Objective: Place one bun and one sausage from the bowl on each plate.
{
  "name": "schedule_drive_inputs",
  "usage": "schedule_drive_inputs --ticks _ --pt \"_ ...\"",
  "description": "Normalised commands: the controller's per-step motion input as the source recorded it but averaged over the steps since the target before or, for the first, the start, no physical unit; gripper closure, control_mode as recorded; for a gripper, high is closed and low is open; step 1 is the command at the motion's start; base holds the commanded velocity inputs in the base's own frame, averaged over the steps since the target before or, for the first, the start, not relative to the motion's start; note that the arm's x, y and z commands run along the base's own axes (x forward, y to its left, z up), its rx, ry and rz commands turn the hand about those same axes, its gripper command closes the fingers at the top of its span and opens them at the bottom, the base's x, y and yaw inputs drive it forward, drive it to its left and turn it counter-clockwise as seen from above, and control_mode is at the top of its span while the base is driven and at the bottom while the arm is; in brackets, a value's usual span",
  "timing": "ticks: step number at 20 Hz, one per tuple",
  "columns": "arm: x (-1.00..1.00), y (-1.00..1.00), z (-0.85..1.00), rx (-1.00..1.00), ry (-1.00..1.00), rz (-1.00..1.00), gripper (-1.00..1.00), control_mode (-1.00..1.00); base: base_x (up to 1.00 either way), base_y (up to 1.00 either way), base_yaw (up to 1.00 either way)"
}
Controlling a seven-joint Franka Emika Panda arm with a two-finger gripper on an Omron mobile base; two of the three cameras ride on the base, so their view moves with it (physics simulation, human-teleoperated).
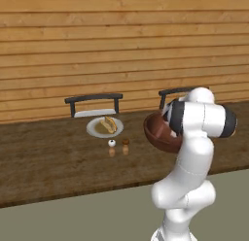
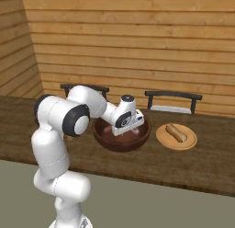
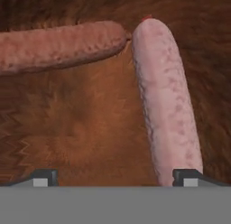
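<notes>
The dark reddish-brown bowl (image 2: 106, 139) stands on the wooden counter, and my gripper (image 2: 133, 129) reaches down into it. In the hand view two sausages lie on the bowl's floor: one (image 3: 58, 44) runs across the top left, the other (image 3: 167, 101) runs down the right side to my right fingertip (image 3: 187, 177). My gripper (image 3: 115, 179) is open with nothing between its fingers. To the bowl's right a tan plate (image 2: 190, 143) carries a bun (image 2: 176, 133). On the bowl's (image 1: 154, 136) left a pale plate (image 1: 93, 130) holds a bun (image 1: 108, 124).
Two small shakers, a white one (image 1: 112, 143) and a brown one (image 1: 125, 142), stand in front of the pale plate. Dark chair backs (image 1: 94, 103) (image 2: 173, 100) rise behind the counter, against a wooden plank wall. The counter's near edge drops to a grey floor.
</notes>
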Motion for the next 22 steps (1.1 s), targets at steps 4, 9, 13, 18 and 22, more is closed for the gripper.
schedule_drive_inputs --ticks 4,9,13,18,22 --pt "-0.15 0.41 0.12 0.0 0.05 0.02 -1.0 -1.0 0.0 0.0 0.0" --pt "-0.63 0.03 0.61 -0.03 0.0 0.11 -1.0 -1.0 0.0 0.0 0.0" --pt "0.28 0.21 0.37 -0.1 0.0 0.03 -1.0 -1.0 0.0 0.0 0.0" --pt "0.29 0.1 -0.36 -0.03 0.0 -0.03 -1.0 -1.0 0.0 0.0 0.0" --pt "0.04 -0.02 -0.04 0.0 -0.02 -0.11 -1.0 -1.0 0.0 0.0 0.0"
